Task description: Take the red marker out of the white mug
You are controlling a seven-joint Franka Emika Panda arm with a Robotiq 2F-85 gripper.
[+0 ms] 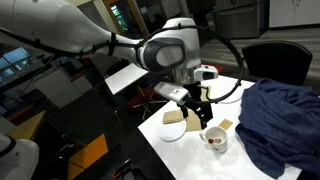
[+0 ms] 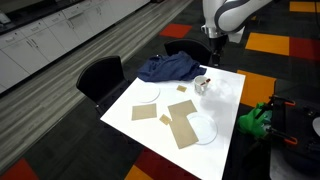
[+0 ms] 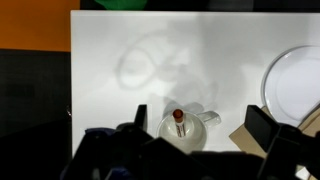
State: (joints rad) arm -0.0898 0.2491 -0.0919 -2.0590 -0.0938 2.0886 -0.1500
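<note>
Black tool (image 3: 198, 110), seemingly spread, over mug (image 3: 192, 138)

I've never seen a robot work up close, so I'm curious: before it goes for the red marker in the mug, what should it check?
1. Red marker stands in the white mug with its end poking up: ok.
2. Claw is open, fingers wide apart: ok.
3. Marker lies between the two fingers in the wrist view, a little off centre: ok.
4. Claw hangs above the mug and is not yet touching the marker: ok.
5. Blue cloth lies close beside the mug; whether it touches it: cannot tell.
6. How deep the marker sits in the mug: cannot tell.
</note>
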